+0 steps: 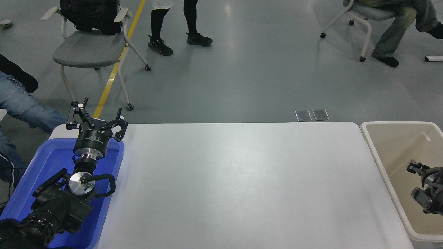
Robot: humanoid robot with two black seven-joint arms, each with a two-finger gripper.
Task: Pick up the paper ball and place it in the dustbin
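The dustbin (372,145), an off-white bin with a beige inside, stands at the table's right end. My right gripper (416,182) reaches in from the right edge and hangs over the bin's inside, open, with only the beige wall showing between its fingers (413,168). The paper ball is out of view. My left arm is parked at the lower left, with the left gripper (95,116) open over the far rim of a blue tray.
A shallow blue tray (41,162) lies at the table's left end under the left arm. Beyond the white table (235,180) are a grey chair (90,48), a walking person's legs (173,24) and seated people at both sides.
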